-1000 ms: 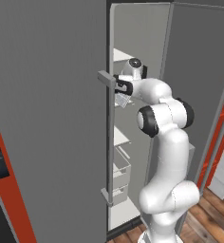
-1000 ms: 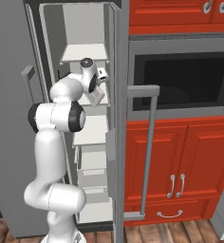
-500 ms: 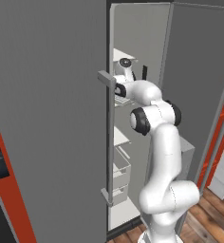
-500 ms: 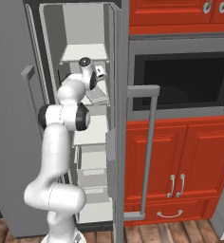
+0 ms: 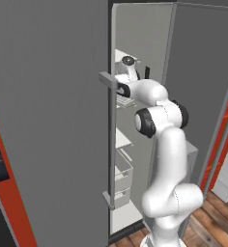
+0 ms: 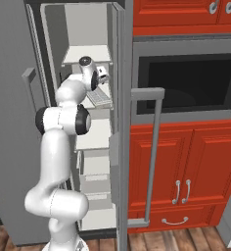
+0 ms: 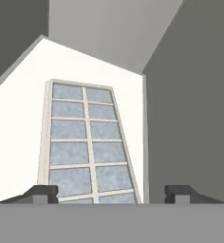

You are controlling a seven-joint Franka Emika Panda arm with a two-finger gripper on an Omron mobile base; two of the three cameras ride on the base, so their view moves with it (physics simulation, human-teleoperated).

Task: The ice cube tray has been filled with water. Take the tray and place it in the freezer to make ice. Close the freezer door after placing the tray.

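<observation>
Base cams look fwd from behind arm, L and R, sharing freezer (image 6: 78, 29) interior; hand cam close over ice cube tray (image 7: 85, 142).

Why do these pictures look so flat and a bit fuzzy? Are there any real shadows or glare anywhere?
Hand view: even light, no glare; the white-grey gridded plastic ice cube tray on the white freezer shelf casts hardly any shadow, and its edges are soft. Left base view: the flat grey freezer door is plainly shaded, with no reflections. Right base view: the black-fronted microwave shows no shine.
</observation>
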